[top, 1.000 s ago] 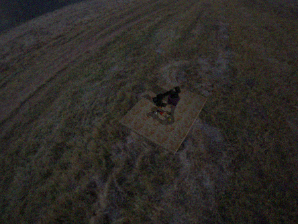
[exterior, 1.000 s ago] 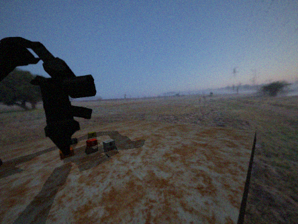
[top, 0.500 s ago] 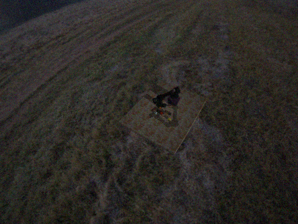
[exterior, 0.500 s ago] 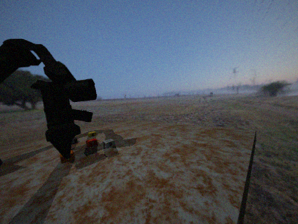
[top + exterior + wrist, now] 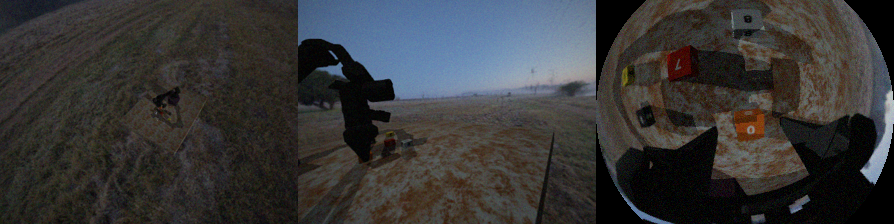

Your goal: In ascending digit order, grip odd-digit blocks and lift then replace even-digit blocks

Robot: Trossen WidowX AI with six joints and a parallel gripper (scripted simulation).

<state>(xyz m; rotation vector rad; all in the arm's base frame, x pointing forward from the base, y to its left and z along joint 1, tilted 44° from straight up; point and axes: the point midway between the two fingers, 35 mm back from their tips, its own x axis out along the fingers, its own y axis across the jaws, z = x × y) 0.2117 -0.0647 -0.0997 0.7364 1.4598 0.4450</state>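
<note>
And here is the gripper (image 5: pixel 160 106) (image 5: pixel 367 159) (image 5: pixel 749 125) low over the desk (image 5: pixel 151 127) (image 5: pixel 466 174) (image 5: pixel 821 65), its fingers spread wide and nothing pinched! In the wrist view the orange block (image 5: pixel 370 156) (image 5: pixel 750 131) sits in the gap between them, its face reading 0, with daylight showing on both sides. The wide stance makes sense: the fingers can pass down or back up around it without a nudge.

Zero is even and the lowest digit readable, so this block comes first and earns the small lift. Whether the gripper is lining up or letting go, this one frame cannot settle; either way the block needs to finish where it began.

Out beyond the fingers stands the red block (image 5: pixel 389 143) (image 5: pixel 682 64), showing 7, an odd one due only a squeeze. The grey block (image 5: pixel 406 144) (image 5: pixel 746 20) seems to carry an 8, so it would follow the red. The yellow block (image 5: pixel 390 134) (image 5: pixel 628 76) and the black block (image 5: pixel 646 116) keep their digits unreadable. They all stand apart from the orange one, leaving the fingers room; a sideways swing kept low could still clip a neighbour out of turn.
</note>
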